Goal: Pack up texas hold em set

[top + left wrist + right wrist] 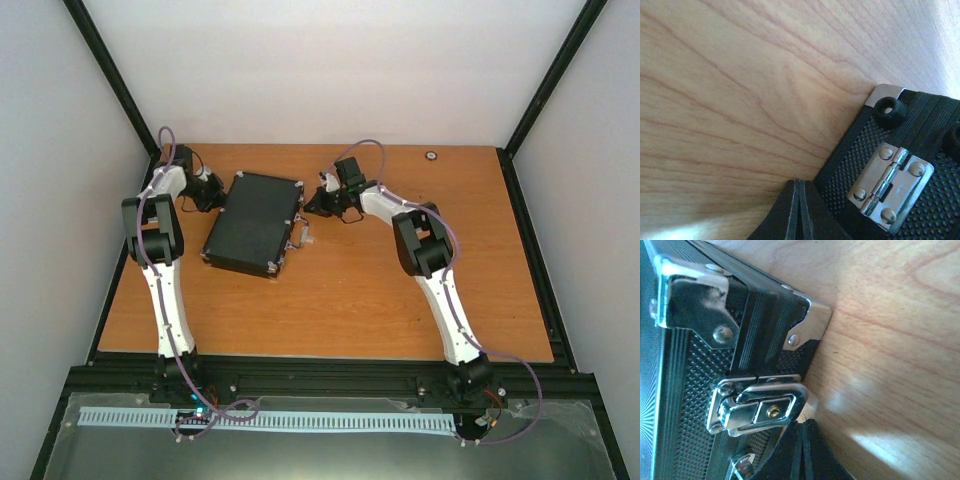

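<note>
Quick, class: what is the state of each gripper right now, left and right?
Left gripper: closed, holding nothing.
Right gripper: closed, holding nothing.

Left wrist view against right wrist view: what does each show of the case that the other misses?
Only the left wrist view shows a silver hinge and a black rubber foot on the case. Only the right wrist view shows a silver latch, lying flat against the case wall. Both show a silver corner piece, the dimpled black wall and the wooden table. Each also shows its own tool close beside the case, the left tool and the right tool, with fingers pressed together.
</note>
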